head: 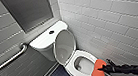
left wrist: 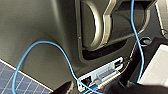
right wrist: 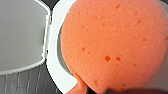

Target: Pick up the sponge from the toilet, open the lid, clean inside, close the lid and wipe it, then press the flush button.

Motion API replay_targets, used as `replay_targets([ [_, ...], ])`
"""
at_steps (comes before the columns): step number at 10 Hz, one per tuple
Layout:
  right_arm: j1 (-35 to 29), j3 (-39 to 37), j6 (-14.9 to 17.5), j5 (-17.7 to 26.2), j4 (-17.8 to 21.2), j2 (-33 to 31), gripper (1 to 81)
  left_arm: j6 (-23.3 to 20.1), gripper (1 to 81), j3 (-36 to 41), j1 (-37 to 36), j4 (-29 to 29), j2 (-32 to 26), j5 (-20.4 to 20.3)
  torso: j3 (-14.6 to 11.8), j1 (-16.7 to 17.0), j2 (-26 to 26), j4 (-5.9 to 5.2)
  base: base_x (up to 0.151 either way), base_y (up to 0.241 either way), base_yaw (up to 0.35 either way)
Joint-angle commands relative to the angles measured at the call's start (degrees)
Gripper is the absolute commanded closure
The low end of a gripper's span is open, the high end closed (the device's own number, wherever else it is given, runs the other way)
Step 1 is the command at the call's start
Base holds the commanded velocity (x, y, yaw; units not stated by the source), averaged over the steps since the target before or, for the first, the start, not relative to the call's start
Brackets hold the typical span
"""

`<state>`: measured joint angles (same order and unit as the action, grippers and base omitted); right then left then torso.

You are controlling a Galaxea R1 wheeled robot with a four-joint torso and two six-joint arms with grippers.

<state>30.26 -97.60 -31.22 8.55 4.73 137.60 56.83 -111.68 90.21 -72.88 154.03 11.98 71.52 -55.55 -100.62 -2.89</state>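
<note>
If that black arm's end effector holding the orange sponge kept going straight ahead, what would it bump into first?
Probably the oval seat rim or open bowl of the white ceramic toilet: the right end effector points its orange-red peanut-shaped sponge there. Depth is unclear.

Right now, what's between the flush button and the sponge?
In the head view, the raised lid and then the open bowl lie between the flush button and the sponge.
</note>
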Motion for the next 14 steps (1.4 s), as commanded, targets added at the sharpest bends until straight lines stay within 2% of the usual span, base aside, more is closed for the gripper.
replay_targets([
  [1, -11.6, -7.6, -1.5, 9.7, 0.3, 5.9, 81.1, -0.3, 1.0, -1.2, 1.8, 0.3, 1.5, 2.3, 0.0, 0.0, 0.0, 0.0, 0.0, 0.0, 0.0],
  [4, -15.8, -11.6, -1.3, 12.0, -0.2, 10.4, 81.1, -0.2, 1.0, -4.0, 1.8, 0.3, 3.4, 2.2, 0.0, 0.0, 0.0, 0.0, 0.0, 0.0, 0.0],
  [5, -17.1, -11.7, -1.3, 12.7, -1.0, 11.4, 81.1, -0.3, 1.0, -4.2, 1.8, 0.3, 3.7, 2.2, 2.9, 0.0, 0.0, 0.0, 0.0, 0.0, 0.0],
  [8, -20.6, -12.2, -1.4, 13.9, -1.3, 13.1, 81.1, -0.2, 1.0, -4.3, 1.8, 0.3, 3.7, 2.3, 6.0, 0.0, 0.0, 0.0, 0.0, 0.0, 0.0],
  [9, -21.2, -12.6, -1.4, 14.0, -1.4, 13.7, 81.1, -0.2, 1.0, -4.3, 1.9, 0.3, 3.9, 2.3, 4.1, 0.0, 0.0, 0.0, 0.0, 0.0, 0.0],
  [11, -21.8, -16.1, -1.2, 14.2, -2.2, 16.7, 81.1, -0.2, 1.0, -4.3, 2.0, 0.3, 4.2, 2.3, 5.2, 0.0, 0.0, 0.0, 0.0, 0.0, 0.0],
  [14, -23.3, -20.1, -1.0, 15.5, -4.1, 21.2, 81.1, -0.3, 1.0, -5.2, 2.0, 0.4, 5.0, 2.3, 5.2, -0.1, 0.1, 0.0, 0.0, 0.0, 0.0],
])
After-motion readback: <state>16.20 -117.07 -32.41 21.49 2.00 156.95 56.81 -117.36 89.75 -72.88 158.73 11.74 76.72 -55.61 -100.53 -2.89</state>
